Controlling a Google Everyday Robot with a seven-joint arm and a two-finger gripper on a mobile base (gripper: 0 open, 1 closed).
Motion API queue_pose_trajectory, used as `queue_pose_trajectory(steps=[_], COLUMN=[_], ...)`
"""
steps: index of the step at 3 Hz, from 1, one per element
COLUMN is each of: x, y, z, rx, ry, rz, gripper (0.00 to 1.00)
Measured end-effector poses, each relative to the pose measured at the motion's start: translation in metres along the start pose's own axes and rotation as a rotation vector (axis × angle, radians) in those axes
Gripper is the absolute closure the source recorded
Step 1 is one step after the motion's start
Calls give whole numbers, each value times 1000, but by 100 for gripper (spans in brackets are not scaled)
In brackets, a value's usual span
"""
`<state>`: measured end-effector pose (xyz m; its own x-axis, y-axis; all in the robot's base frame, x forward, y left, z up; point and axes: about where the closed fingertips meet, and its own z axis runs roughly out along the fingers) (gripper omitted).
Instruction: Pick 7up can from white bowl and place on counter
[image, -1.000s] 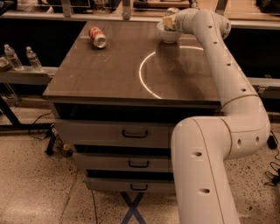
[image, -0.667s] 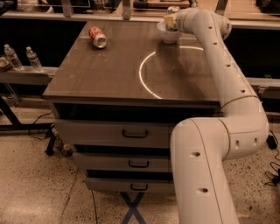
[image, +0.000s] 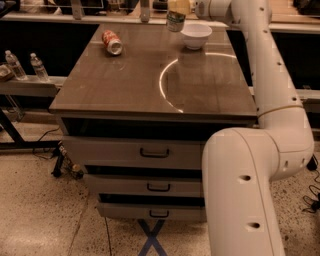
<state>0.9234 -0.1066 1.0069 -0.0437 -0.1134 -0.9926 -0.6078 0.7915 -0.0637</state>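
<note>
The 7up can (image: 176, 19), pale green and white, hangs upright in my gripper (image: 180, 7) above the far edge of the counter (image: 150, 80), just left of the white bowl (image: 196, 35). The gripper is shut on the can's top, at the upper edge of the view. The bowl stands on the counter at the far right and looks empty. My white arm runs from the lower right up to the top of the view.
A red-and-white can (image: 112, 42) lies on its side at the counter's far left. The cabinet has three drawers (image: 150, 152) with dark handles. Two water bottles (image: 25, 66) stand on a low shelf at the left. A bright ring of light reflects on the counter.
The gripper has lifted out of the bowl with the 7up can and moved left. The bowl is now uncovered.
</note>
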Motion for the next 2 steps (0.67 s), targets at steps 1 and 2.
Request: queue_pose_trajectory(steps=[1, 2], x=[-12, -9], y=[45, 47], z=[-14, -13], rx=[-145, -156], ry=[22, 27], rz=[78, 78], gripper=[100, 100])
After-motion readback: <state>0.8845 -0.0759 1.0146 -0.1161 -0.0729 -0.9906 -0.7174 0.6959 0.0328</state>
